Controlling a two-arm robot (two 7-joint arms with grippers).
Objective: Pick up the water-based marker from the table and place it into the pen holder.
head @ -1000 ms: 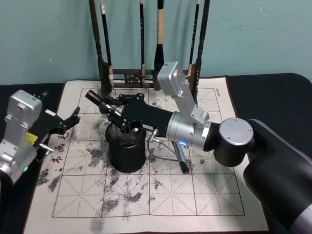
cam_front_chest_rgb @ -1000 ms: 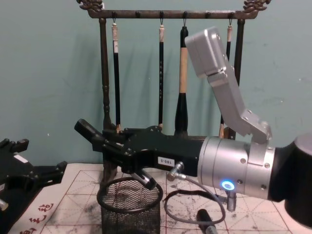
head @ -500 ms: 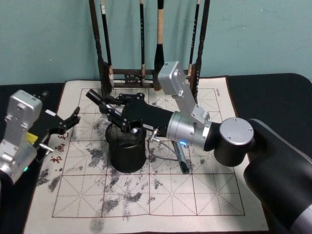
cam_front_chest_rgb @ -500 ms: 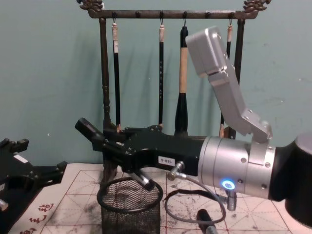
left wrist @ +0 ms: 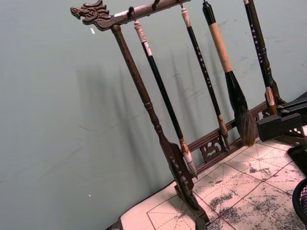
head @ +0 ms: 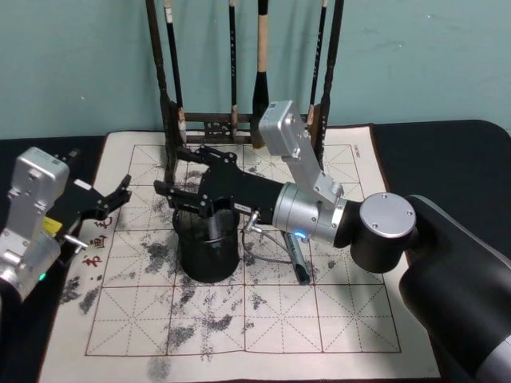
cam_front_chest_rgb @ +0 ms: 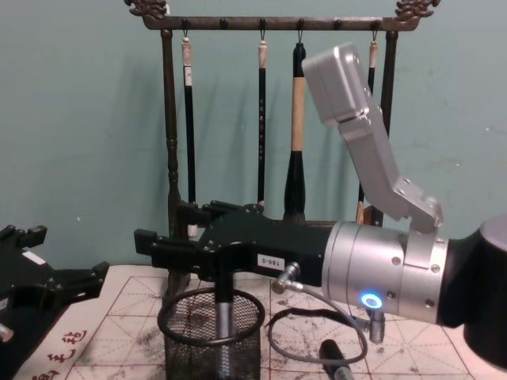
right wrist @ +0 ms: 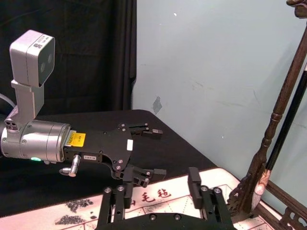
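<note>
chest view: the marker (cam_front_chest_rgb: 224,315) stands upright inside the pen holder (cam_front_chest_rgb: 190,358), with the right hand (cam_front_chest_rgb: 162,226) spread wide just above its rim. best to lift straight up, clearing the marker and brush rack (cam_front_chest_rgb: 167,119). the left hand (head: 112,199), fingers apart, sits parked at the worktop's left.

The right tool (right wrist: 154,191) holds its two black fingers apart over the inked paper mat (right wrist: 163,207). Beyond it, the left tool (right wrist: 149,152) hovers with fingers spread above the black counter (right wrist: 177,146).
</note>
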